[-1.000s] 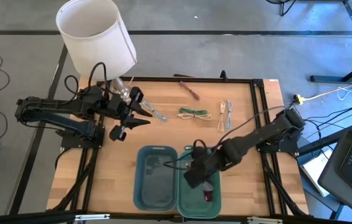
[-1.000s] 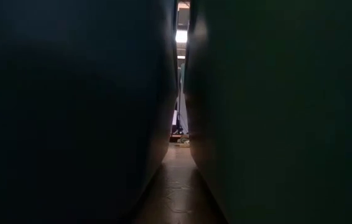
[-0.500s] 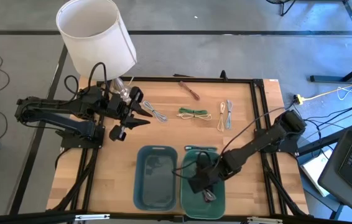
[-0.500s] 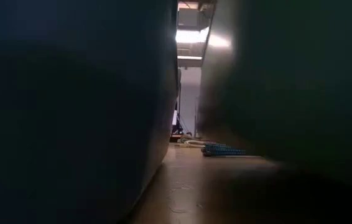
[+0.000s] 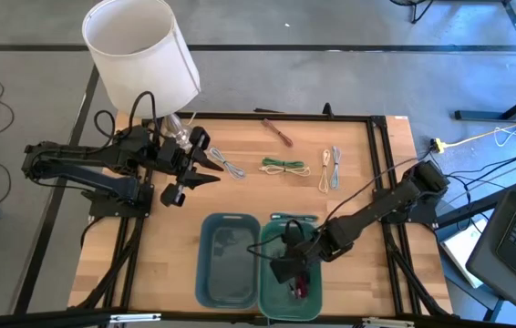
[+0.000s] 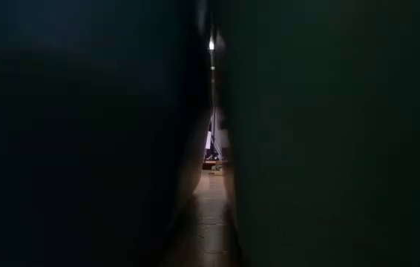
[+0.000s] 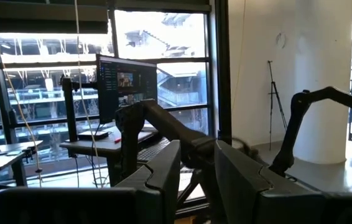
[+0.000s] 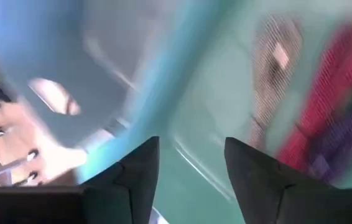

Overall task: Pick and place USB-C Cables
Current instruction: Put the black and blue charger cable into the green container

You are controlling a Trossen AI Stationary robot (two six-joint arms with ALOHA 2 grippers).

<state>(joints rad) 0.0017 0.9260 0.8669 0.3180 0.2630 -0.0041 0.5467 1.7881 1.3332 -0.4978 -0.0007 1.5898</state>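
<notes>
Nearest the front edge of the wooden surface (image 5: 162, 260) sat two trays side by side, a blue tray (image 5: 229, 260) on the left and a green tray (image 5: 317, 296) on the right. The right pincer (image 5: 287, 271) hung over the green tray, near its left wall, its two dark fingers (image 8: 140, 168) set apart with nothing between them. In the right wrist view, red and purple USB-C cables (image 8: 325, 130) and a grey one (image 8: 274, 74) lay on the green tray's floor just beyond those fingers; from above, a bit of red cable (image 5: 298, 292) showed in the same tray beside the pincer. The low view was almost wholly blocked by the dark walls of the two trays, with only a thin slit of the room between them. Farther back, on the bare wood, lay more cables, well apart from the trays: a grey cable (image 5: 229, 167), a green cable (image 5: 285, 166), a beige cable (image 5: 325, 170) with a pale grey cable (image 5: 335, 168) just beside it, and, nearest the far edge, a brown cable (image 5: 278, 131). The left pincer (image 5: 211, 168) waited at the surface's left side, just beside the grey cable, its fingers (image 7: 163, 174) a narrow gap apart and empty. A white lampshade (image 5: 139, 50) stood beyond the far left corner.
</notes>
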